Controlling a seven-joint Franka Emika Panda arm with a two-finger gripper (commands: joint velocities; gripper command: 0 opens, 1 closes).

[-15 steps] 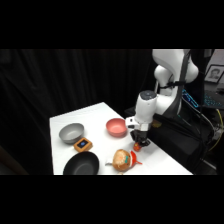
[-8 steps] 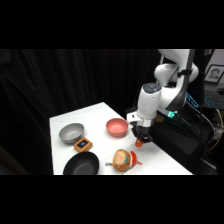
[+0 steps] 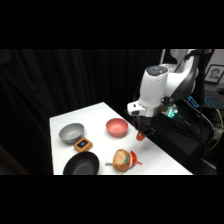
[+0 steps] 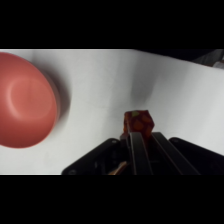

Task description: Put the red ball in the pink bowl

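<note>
The gripper (image 3: 141, 134) has risen off the table since 1 second ago, clenched on the red ball (image 4: 138, 122), now held in the air just beside the pink bowl (image 3: 117, 127). Carrying it over the bowl likely comes next.

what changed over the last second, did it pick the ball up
Yes. The gripper has lifted off the table with the red ball between its fingers and shifted toward the pink bowl. The bowls and the tan round object stayed put.
</note>
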